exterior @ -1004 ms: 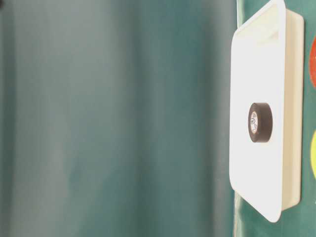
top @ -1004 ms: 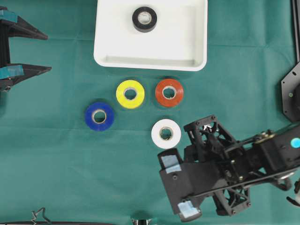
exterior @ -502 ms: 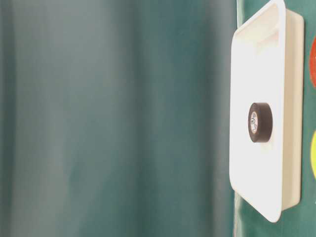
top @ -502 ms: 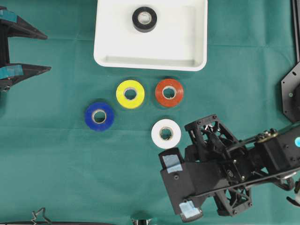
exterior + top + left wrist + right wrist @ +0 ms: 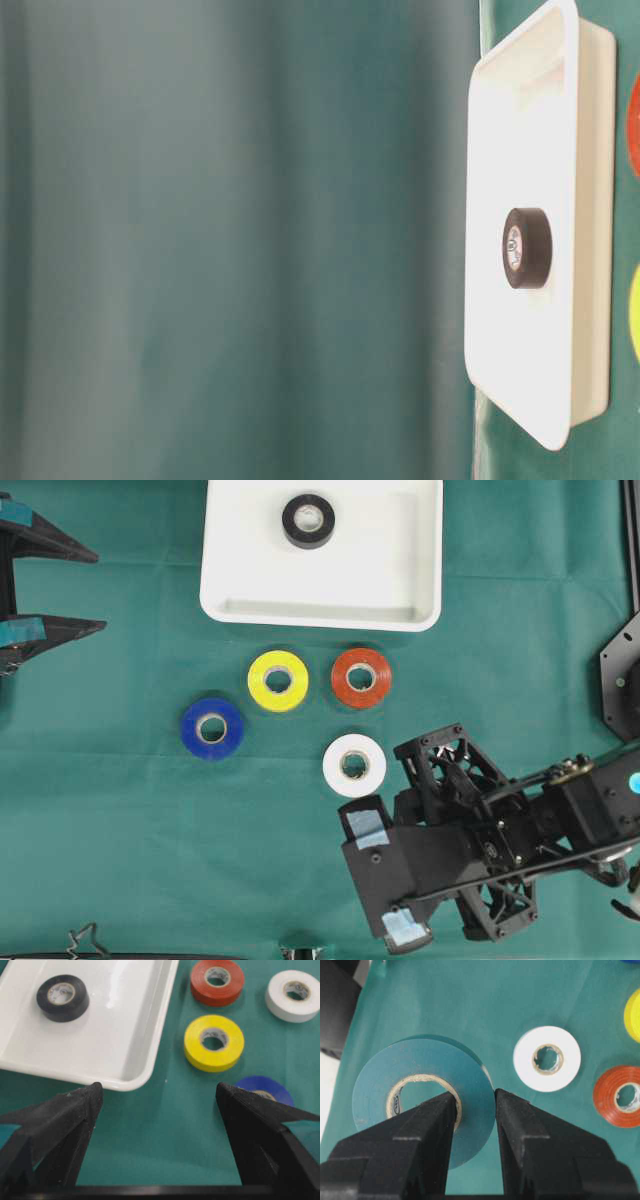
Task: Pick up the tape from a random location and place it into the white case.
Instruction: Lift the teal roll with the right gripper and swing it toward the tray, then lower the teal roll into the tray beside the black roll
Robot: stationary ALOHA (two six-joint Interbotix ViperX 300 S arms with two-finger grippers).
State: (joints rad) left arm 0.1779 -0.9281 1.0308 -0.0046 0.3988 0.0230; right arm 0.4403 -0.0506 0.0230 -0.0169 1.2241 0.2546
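My right gripper [image 5: 476, 1094] is shut on a teal tape roll [image 5: 430, 1057]. One finger sits in the roll's core and the other against its outer edge. The roll is held clear of the cloth. From overhead the right gripper [image 5: 385, 875] stands low and right of centre and hides this roll. The white case [image 5: 380, 560] lies at the top centre with a black tape roll [image 5: 308, 520] inside. My left gripper [image 5: 85, 590] is open at the far left with nothing between its fingers. In its own view the left gripper [image 5: 160, 1090] is near the case's [image 5: 100, 1035] corner.
Yellow [image 5: 277, 680], red [image 5: 361, 677], blue [image 5: 212, 727] and white [image 5: 354, 765] rolls lie on the green cloth below the case. The white roll is just up-left of my right gripper. The table-level view shows the case [image 5: 530, 380] and the black roll [image 5: 527, 248].
My right gripper has not moved. The left gripper and the rolls on the cloth have not moved.
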